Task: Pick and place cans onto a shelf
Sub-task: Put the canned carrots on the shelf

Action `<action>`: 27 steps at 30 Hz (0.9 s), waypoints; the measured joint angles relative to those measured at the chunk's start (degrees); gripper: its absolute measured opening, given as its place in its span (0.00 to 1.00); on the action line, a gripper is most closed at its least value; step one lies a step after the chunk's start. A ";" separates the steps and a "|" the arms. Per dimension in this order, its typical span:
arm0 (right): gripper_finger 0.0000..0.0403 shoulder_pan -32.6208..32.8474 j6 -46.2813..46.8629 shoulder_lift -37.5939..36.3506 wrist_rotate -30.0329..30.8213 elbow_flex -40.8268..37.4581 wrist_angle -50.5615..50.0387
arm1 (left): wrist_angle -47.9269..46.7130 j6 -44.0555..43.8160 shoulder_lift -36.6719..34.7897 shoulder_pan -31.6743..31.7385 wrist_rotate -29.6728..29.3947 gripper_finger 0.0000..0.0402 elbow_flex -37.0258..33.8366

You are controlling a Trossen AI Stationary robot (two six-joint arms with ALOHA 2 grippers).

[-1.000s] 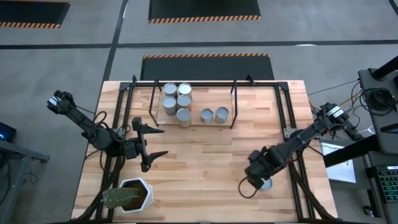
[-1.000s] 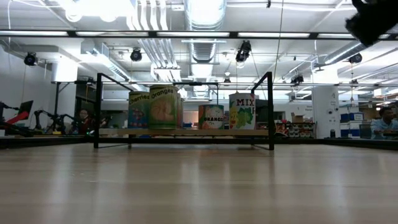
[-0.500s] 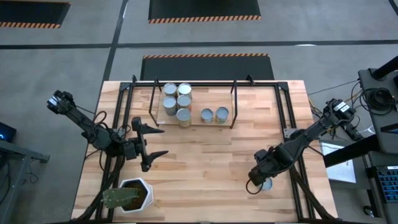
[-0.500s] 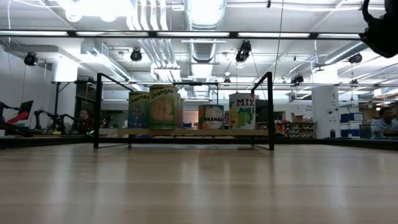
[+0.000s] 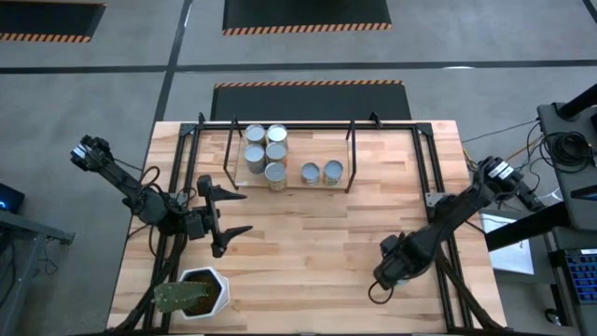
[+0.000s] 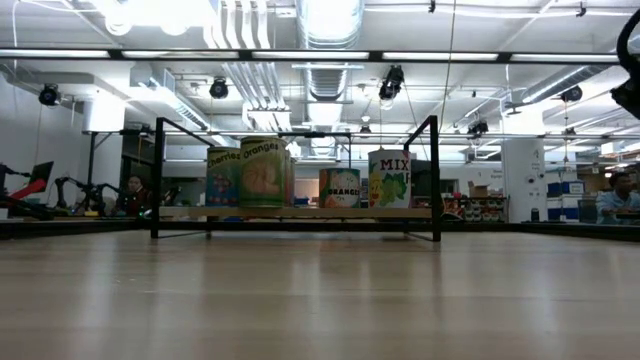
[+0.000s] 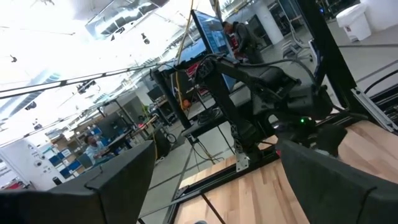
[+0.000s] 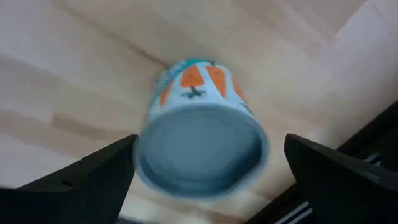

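Note:
One can (image 8: 198, 87), with a carrot label and a grey top, stands upright on the table near its right near corner. My right gripper (image 8: 210, 142) hangs over it, open and pointing down, one finger on each side of the can and apart from it. In the high view my right gripper (image 5: 392, 273) hides this can. Several other cans (image 5: 270, 157) stand on the shelf (image 6: 300, 212) at the far middle. My left gripper (image 5: 238, 213) waits open over the table's left side.
A white hexagonal plant pot (image 5: 201, 294) stands at the near left corner. Black frame rails (image 5: 438, 233) run along the table's right and left sides, close to the can. Bare wood (image 5: 308, 243) lies between the shelf and the near edge.
My right gripper has come down and gone a little toward the near right corner, rolling its wrist. It now stands over the can, which showed beside it a second ago and is now covered in the high view. The can has not moved.

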 joint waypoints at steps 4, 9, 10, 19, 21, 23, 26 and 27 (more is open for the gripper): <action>0.93 -0.11 -1.07 0.52 -0.01 0.09 0.42 | 0.00 0.00 0.00 0.00 0.00 0.81 0.00; 0.79 -0.80 -1.39 0.86 0.01 0.02 0.36 | -0.01 0.00 0.00 0.00 0.00 0.81 0.00; 0.76 -1.11 -1.74 0.85 -0.05 0.02 0.37 | -0.01 0.00 0.00 0.01 0.00 0.81 0.00; 0.69 -8.82 -9.90 -1.44 2.93 6.48 -0.02 | 0.04 -0.63 0.00 0.01 -0.02 0.81 0.00; 0.72 -11.92 -14.59 -1.44 5.71 10.49 -0.49 | 0.07 -0.63 0.00 0.00 -0.02 0.81 0.00; 0.74 -15.24 -19.72 -1.11 8.28 15.05 -1.45 | 0.10 -0.63 0.00 0.00 -0.02 0.81 0.00; 0.73 -19.97 -28.58 0.11 11.28 22.36 -1.61 | 0.09 -0.66 0.00 -0.01 -0.04 0.81 0.00; 0.73 -21.46 -31.63 0.84 11.98 24.95 -1.79 | 0.11 -0.66 0.00 0.00 -0.04 0.81 0.00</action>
